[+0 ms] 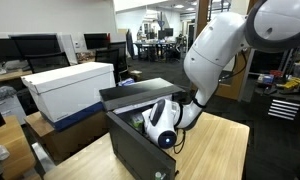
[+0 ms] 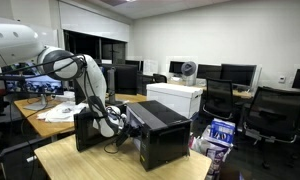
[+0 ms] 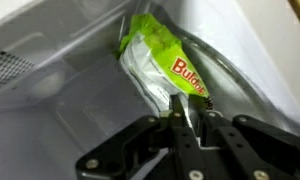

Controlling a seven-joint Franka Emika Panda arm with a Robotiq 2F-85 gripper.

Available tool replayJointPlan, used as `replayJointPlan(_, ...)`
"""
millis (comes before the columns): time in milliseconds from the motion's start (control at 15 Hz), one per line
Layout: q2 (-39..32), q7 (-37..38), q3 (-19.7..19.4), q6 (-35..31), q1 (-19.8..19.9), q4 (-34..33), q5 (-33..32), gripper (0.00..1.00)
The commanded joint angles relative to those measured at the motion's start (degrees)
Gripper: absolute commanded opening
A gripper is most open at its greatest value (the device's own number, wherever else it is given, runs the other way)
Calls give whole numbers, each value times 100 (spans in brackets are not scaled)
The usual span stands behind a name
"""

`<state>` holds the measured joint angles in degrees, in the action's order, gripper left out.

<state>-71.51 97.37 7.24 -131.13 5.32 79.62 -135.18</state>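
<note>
Pinching green bag [image 3: 155, 60], gripper [image 3: 190, 118] seemingly inside box [image 2: 160, 135]

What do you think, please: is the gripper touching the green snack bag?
Touching. The wrist view shows the gripper pinching the lower edge of the green snack bag, with no gap visible between them.

bag [image 3: 158, 58] in the box [image 3: 50, 120] corner — hand [image 3: 188, 118] at its end

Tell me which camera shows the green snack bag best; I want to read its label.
The wrist view: the green bag sits mid-frame, red lettering partly readable, the hand apparently pinching its lower edge. In exterior view 2 the black box and the arm hide it.
</note>
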Motion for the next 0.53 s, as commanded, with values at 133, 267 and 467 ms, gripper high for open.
replayJointPlan(133,818,-348,-15,-460,46,972,777,60)
replayJointPlan(267,966,-387,-28,-530,51,1142,940,73)
replayJointPlan(467,1215,-648,-39,-703,98,1437,1324,93)
